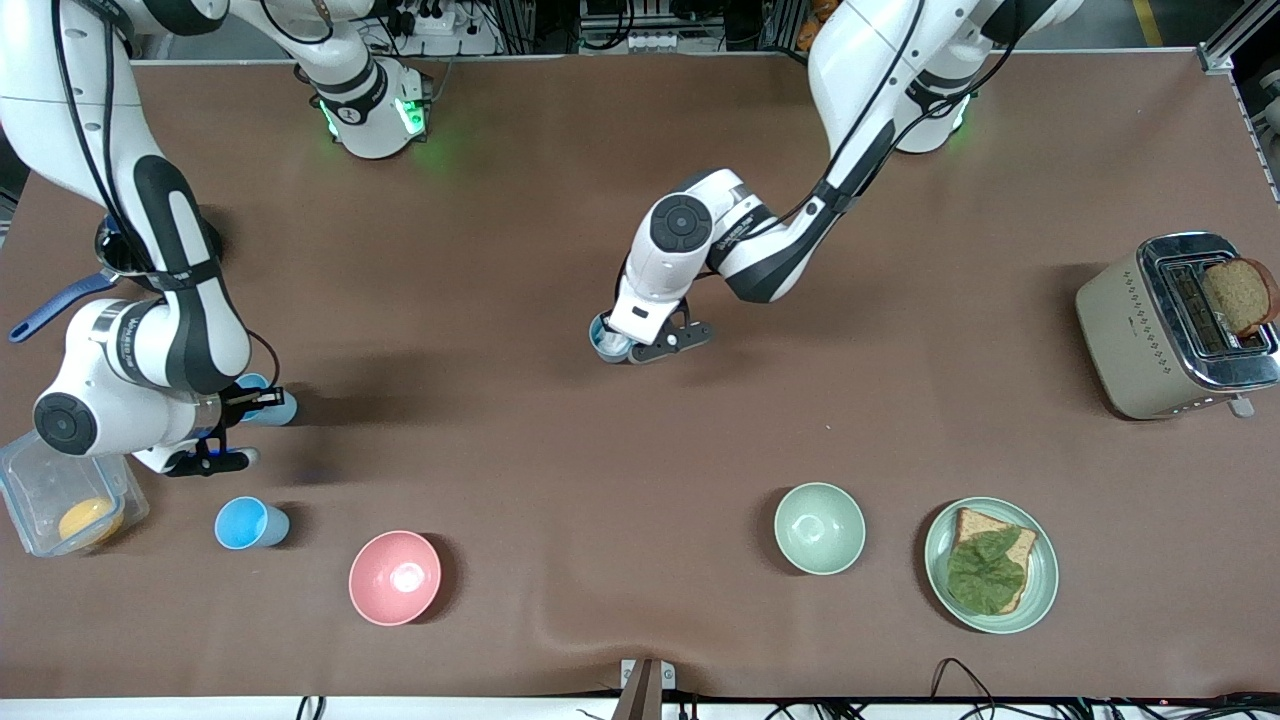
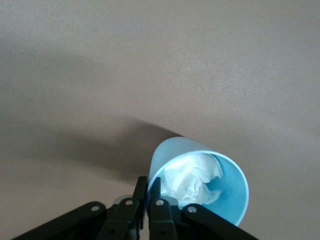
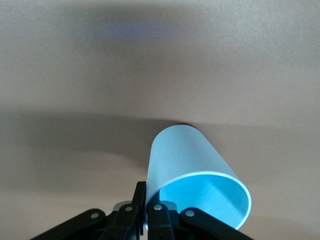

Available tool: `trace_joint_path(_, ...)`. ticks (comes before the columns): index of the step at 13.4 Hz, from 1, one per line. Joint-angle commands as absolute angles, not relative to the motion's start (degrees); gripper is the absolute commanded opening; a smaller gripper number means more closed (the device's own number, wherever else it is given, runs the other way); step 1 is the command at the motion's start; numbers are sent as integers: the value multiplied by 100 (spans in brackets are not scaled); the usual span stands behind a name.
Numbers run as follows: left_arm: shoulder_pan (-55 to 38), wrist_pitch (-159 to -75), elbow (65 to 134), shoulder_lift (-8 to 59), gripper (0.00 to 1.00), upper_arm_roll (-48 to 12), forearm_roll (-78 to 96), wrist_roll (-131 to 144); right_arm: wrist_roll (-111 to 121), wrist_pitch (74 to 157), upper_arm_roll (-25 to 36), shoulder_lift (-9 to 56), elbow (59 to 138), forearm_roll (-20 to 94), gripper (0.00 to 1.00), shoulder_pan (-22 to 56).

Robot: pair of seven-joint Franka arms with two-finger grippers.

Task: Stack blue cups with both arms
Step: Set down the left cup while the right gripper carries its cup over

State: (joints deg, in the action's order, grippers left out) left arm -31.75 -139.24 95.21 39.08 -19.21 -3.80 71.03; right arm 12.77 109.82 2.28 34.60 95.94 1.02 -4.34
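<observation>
My left gripper [image 1: 618, 345] is shut on the rim of a blue cup [image 1: 603, 336] low at the middle of the table. In the left wrist view its fingers [image 2: 156, 187] pinch the wall of this cup [image 2: 231, 200], which holds crumpled white paper [image 2: 192, 179]. My right gripper [image 1: 250, 396] is shut on the rim of a second blue cup [image 1: 279, 408] near the right arm's end. In the right wrist view this cup [image 3: 185, 155] is empty, pinched by the gripper [image 3: 146, 194]. A third sky-blue cup [image 1: 250, 523] stands free, nearer the camera than the right gripper.
A pink bowl [image 1: 394, 577] and a pale green bowl [image 1: 819, 527] stand near the front edge. Beside the green bowl is a plate [image 1: 1040, 590] with bread and a leaf. A toaster [image 1: 1130, 340] stands at the left arm's end, a clear container [image 1: 30, 480] at the right arm's end.
</observation>
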Motion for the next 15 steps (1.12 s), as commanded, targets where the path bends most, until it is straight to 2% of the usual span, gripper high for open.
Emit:
trace_joint_path(1, -3199, -13747, 9369, 3684, 100, -1846, -554, 7383, 1310, 10882, 185, 3182, 9747, 149, 0, -291)
trace_joint_path(7, -2191, -12105, 9009, 2034, 100, -1846, -737, 6893, 539, 10197, 36, 2901, 9528, 429, 0, 61)
trace_joint_path(11, -1251, -11102, 9000, 1162, 100, -1854, -765, 5688, -1218, 10037, -79, 2839, 9396, 692, 0, 842)
trace_joint_path(14, -600, -10698, 9000, 722, 100, -1837, -668, 4470, -2325, 10028, -123, 2830, 9168, 1335, 0, 1360)
trace_joint_path(15, -563, -10627, 9000, 651, 100, -1645, -659, 3952, -2738, 10037, -167, 2839, 9036, 1397, 0, 1676)
